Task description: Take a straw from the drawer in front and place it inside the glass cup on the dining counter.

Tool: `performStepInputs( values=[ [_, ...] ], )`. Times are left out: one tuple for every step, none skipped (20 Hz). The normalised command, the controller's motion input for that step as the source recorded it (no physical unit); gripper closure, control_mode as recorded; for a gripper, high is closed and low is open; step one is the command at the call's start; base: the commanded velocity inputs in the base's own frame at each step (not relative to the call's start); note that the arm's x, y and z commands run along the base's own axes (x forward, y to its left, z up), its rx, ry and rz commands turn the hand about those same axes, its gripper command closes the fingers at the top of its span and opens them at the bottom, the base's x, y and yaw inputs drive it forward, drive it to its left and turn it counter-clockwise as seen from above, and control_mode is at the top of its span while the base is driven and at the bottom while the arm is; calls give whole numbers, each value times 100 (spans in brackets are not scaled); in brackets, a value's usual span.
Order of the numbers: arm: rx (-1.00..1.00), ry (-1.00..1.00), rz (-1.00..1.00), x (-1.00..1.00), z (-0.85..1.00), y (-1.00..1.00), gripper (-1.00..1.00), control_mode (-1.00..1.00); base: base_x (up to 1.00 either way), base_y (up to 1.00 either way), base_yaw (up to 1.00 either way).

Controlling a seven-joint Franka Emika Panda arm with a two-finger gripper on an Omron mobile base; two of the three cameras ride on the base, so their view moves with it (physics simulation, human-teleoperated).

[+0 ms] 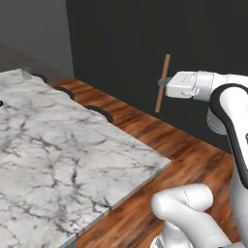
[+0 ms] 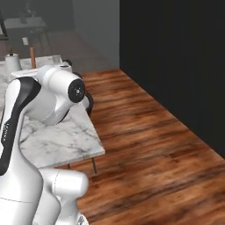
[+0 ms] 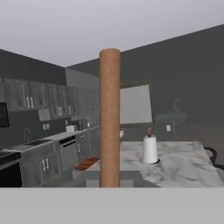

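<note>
Straw (image 1: 162,83), a thin brownish-orange stick, is pinched near its middle between the jaws of the gripper (image 1: 163,81), which are closed on it, and it stands almost upright with a slight lean, held in the air over the wooden floor (image 1: 193,150) to the right of the dining counter (image 1: 58,160). Seen from the hand camera, the straw rises as a tall column in the near centre, and far beyond it a white paper-towel roll (image 3: 150,148) stands on the marble counter. The glass cup cannot be made out with any certainty in these pictures, so its exact spot is unclear. The main risk, as a judgement, is that the straw is long and gripped only at one narrow point: a quick swing toward the counter could let it pivot or slip between the fingers, and its lower end could strike the counter edge or the cup rim and be knocked loose. A tilted straw could also tip a light cup over. The white arm (image 1: 232,121) rises from the lower right in the left base view, bends at a dark joint, and reaches leftward with the hand held level, fingers pointing sideways toward the counter, well above its marble top.
</note>
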Motion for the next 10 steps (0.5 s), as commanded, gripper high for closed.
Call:
performStepInputs(
  values=[
    [0, 0, 0, 0, 0, 0, 100, 100, 70, -100, 25],
    [0, 0, 0, 0, 0, 0, 100, 100, 70, -100, 25],
    [0, 0, 0, 0, 0, 0, 100, 100, 69, -100, 25],
    [0, 0, 0, 0, 0, 0, 100, 100, 70, -100, 25],
    [0, 0, 0, 0, 0, 0, 100, 100, 69, -100, 26],
    [0, 0, 0, 0, 0, 0, 100, 100, 69, -100, 26],
    [0, 0, 0, 0, 0, 0, 100, 100, 69, -100, 26],
    [0, 0, 0, 0, 0, 0, 100, 100, 69, -100, 27],
    [0, 0, 0, 0, 0, 0, 100, 100, 68, -100, 28],
    [0, 0, 0, 0, 0, 0, 100, 100, 66, -100, 29]
  ],
)
